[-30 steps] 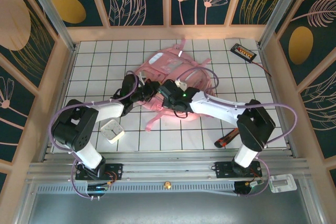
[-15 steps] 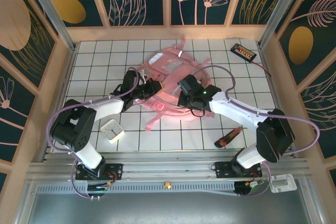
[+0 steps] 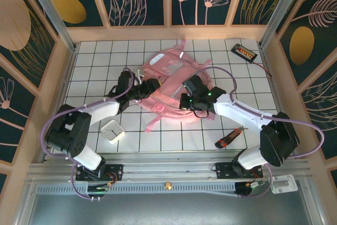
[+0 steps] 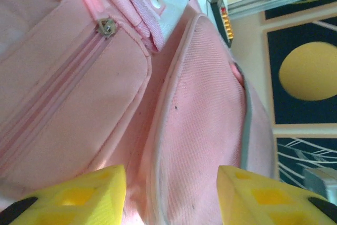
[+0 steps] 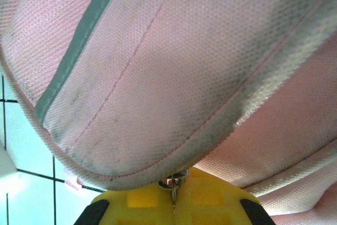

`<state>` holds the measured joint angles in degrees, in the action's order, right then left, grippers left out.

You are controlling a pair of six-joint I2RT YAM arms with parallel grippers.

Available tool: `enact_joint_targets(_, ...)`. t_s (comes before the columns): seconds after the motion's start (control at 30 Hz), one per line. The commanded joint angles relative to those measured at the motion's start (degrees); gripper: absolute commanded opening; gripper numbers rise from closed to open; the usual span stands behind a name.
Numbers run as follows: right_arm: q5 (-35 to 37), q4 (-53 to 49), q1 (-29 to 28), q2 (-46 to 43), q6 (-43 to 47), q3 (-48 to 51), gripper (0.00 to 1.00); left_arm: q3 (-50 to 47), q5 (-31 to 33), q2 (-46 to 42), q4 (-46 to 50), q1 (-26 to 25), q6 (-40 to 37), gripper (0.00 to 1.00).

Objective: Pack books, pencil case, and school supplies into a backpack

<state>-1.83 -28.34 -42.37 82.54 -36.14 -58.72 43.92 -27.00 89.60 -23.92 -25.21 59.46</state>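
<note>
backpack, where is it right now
In the top view the backpack lies mid-table, left of the black device in the far right corner.

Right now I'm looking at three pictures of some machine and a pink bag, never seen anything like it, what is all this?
This is a robot: a left arm and a right arm bolted at the near edge of a tiled table. The wide picture comes from a camera overhead; each close-up comes from a camera on one wrist. On the table lie a pink backpack, a small white item, a red-and-black tool and a black device with orange buttons. The left fingers, yellow, stand open over the backpack and hold nothing. The right fingers are shut, seemingly pinching a small metal zipper pull at the backpack's edge.
</note>
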Motion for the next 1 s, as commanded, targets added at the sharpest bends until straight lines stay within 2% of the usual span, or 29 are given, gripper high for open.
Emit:
enact_joint_targets(0.0,-3.1,1.4,-0.9,-2.0,0.4,-0.3,0.00,-4.0,-1.7,-4.7,-4.3,-0.5,5.1,0.49)
enact_joint_targets(0.17,-3.4,1.9,-1.5,-2.8,0.4,0.1,0.00,-7.0,-0.9,-7.2,-7.0,-4.1,10.4,0.50)
enact_joint_targets(0.33,-3.5,2.2,-2.7,-3.1,-0.1,0.4,0.00,-5.9,-0.7,-0.9,-14.5,-9.9,16.5,0.50)
enact_joint_targets(0.53,-3.4,2.1,-4.0,-3.5,-0.2,0.5,0.00,-5.8,-0.2,4.6,-20.8,-11.5,20.9,0.51)
enact_joint_targets(0.7,-2.4,1.7,-4.0,-3.6,-0.2,1.0,0.00,-5.8,0.2,4.2,-19.7,-11.6,20.7,0.51)
enact_joint_targets(0.77,-2.1,1.5,-3.6,-3.6,-0.3,1.2,0.00,-6.4,0.4,2.6,-18.0,-11.6,19.9,0.56)
enact_joint_targets(0.8,-2.1,1.6,-3.4,-3.7,-0.4,1.4,0.00,-7.1,0.5,1.5,-17.1,-11.6,19.4,0.62)
enact_joint_targets(0.97,-2.6,2.5,-2.7,-3.1,-0.6,0.9,0.00,-10.4,0.9,-3.5,-14.1,-11.6,18.6,0.64)
